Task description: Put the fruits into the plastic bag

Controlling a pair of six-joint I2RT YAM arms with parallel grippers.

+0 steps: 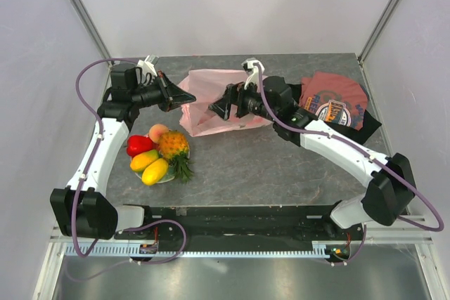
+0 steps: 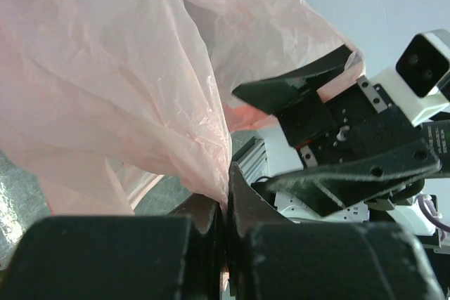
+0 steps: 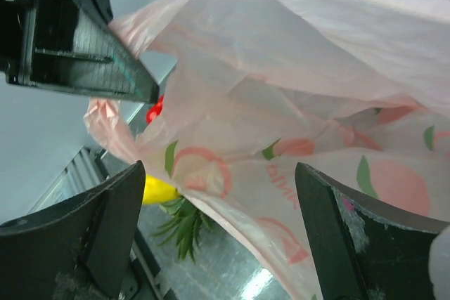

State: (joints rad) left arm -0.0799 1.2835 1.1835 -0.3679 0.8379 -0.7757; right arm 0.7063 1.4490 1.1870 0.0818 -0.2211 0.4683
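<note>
My left gripper (image 2: 226, 205) is pressed together on a fold of the plastic bag (image 2: 105, 68), pinching the film at the bag's 9 o'clock edge as the top view shows it; that edge seems raised off the table (image 1: 281, 166). My right gripper (image 3: 218, 194) stands spread wide with nothing between its fingers; it reaches over the middle of the bag from the 3 o'clock side, aimed toward 9 o'clock and facing the left one across the film. The bag lies on the far half of the table. It is thin, translucent pale pink, crumpled into loose folds and printed with peach shapes and green leaves; I judge it will sag and slip rather than keep any form; whether its mouth gapes I cannot tell.

The fruits (image 1: 151, 161) lie at 7 o'clock from the bag, close beside it, heaped together beside my left arm; that arm is the nearer one, but its gripper is taken up with the bag, so I judge the fetching falls to the right one, reaching across toward 8 o'clock. The pineapple (image 1: 173, 145) is knobbly and orange; its long axis runs from 11 to 5 o'clock, green leaves at the 5 end. The red pepper-like piece (image 1: 138, 145) is glossy; the peach (image 1: 159, 131) is round; the mangoes (image 1: 155, 171) are smooth and oblong. A dark-red T-shirt (image 1: 334, 100) lies at 3 o'clock from the bag.
</note>
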